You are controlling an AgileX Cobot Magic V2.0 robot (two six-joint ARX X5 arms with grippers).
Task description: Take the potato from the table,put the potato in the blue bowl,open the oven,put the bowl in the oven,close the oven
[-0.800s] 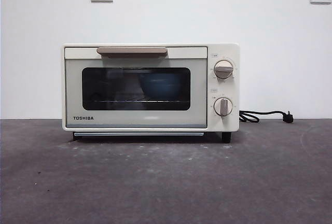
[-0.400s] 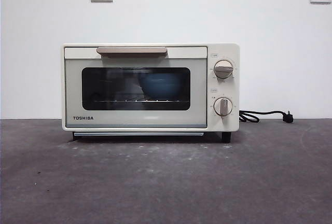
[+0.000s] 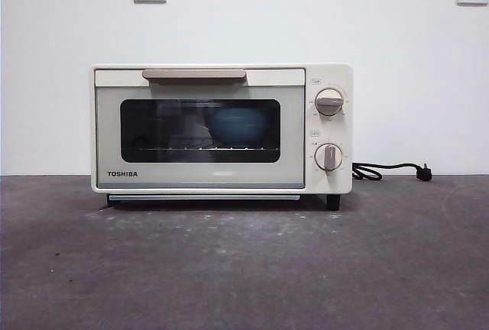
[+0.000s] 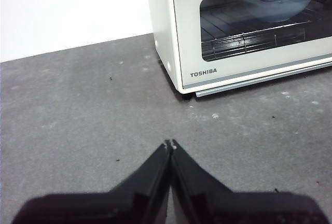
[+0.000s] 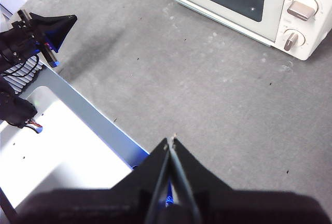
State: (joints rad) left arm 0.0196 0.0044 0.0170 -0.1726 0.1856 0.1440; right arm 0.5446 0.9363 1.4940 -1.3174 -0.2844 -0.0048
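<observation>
Nearest to me, both arms wait above the bare grey desk [image 3: 244, 269]: the left pincer [image 4: 170, 144] has its jaws pressed together and holds nothing, and the right pincer [image 5: 171, 141] is the same, closed and empty, well apart from the oven. Farther back, the cream oven [image 3: 221, 129] stands on the desk with its door closed. Behind the dark glass the blue bowl [image 3: 238, 126] sits on the wire rack, toward the right side; the potato I cannot see.
</observation>
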